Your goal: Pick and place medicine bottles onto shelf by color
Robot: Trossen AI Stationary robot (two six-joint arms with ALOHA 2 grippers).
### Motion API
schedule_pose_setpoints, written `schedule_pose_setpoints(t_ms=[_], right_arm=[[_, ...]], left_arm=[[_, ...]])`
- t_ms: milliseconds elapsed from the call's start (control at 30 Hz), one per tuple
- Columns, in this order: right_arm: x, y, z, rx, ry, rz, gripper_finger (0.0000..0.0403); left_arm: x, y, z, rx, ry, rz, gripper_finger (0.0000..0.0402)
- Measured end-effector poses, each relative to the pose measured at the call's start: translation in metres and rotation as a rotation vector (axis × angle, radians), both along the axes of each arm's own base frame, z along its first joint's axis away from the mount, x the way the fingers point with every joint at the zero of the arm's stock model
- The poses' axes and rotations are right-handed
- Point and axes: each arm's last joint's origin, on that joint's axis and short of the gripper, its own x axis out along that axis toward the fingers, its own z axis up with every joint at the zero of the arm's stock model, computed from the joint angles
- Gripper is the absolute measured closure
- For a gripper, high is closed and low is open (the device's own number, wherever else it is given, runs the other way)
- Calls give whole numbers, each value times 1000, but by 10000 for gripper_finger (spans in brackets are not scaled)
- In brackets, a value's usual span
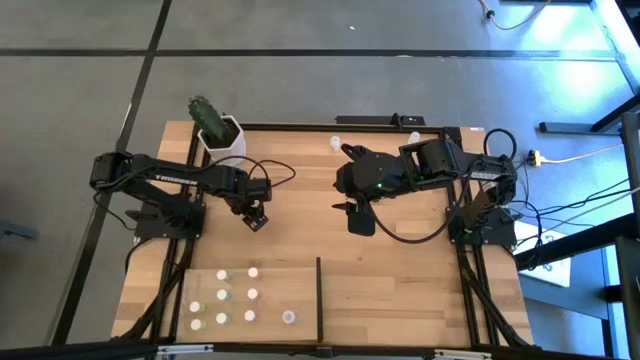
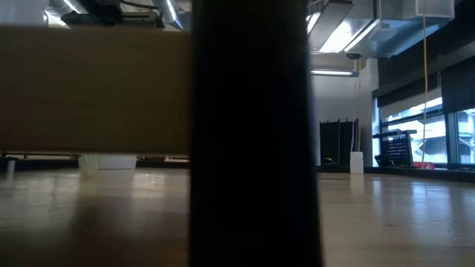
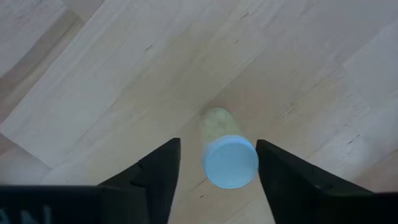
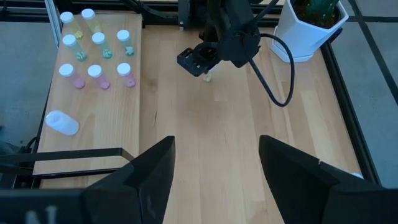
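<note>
Left wrist view: pale-green bottle (image 3: 227, 149) seen standing between parted fingers of left gripper (image 3: 214, 171), not gripped | shelf (image 1: 300, 310) at 5 o'clock | right gripper (image 4: 214, 168) open, empty | risk: off-centre closing, bottle tipped.

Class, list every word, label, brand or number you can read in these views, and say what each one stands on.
"TROSSEN", only just legible: white lettering on the left arm.
Right arm: a similar white mark, too small to read.
Bottles: no readable labels.
Nothing else carries readable text.
</note>
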Motion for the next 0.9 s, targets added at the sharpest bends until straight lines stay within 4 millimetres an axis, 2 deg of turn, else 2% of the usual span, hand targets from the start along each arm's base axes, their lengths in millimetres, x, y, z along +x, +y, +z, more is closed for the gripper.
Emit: schedule_pose_setpoints(t_ms=[267,533,700,900], right_arm=[[0,0,0,0,0,0,169],[0,0,0,0,0,0,169],[0,0,0,0,0,0,169],[0,0,0,0,0,0,169]], left_arm=[[0,0,0,0,0,0,263],[-5,-2,8,-3,-25,3,290],[-24,-12,25,-17,-40,50,290],[-55,-34,48,-55,-89,106,290]])
